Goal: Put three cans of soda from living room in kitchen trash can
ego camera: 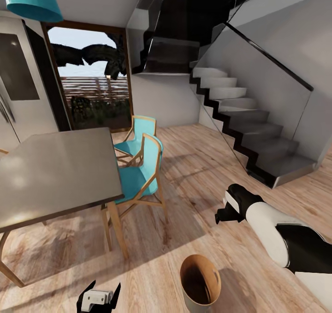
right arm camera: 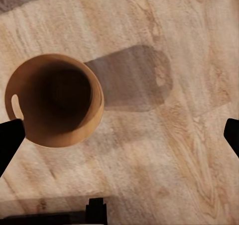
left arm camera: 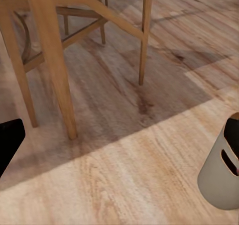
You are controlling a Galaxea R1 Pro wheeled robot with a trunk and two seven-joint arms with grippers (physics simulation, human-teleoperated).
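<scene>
A grey table [ego camera: 55, 174] and turquoise chairs [ego camera: 138, 165] are seen at left, the left gripper [ego camera: 99, 298] with fingers spread empty, the trash can [ego camera: 200, 283] standing on the wood floor [ego camera: 193, 165], the right gripper [ego camera: 223, 211] spread wide and empty above it.

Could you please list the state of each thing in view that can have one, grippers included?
tash can: upright on the wood floor, open-topped, nothing visible inside.
left gripper: open, empty.
right gripper: open, empty, fingers spread wide above the floor beside the bin.
near chair: upright, tucked at the table.
far chair: upright, unoccupied.
table: standing, top bare.
</scene>
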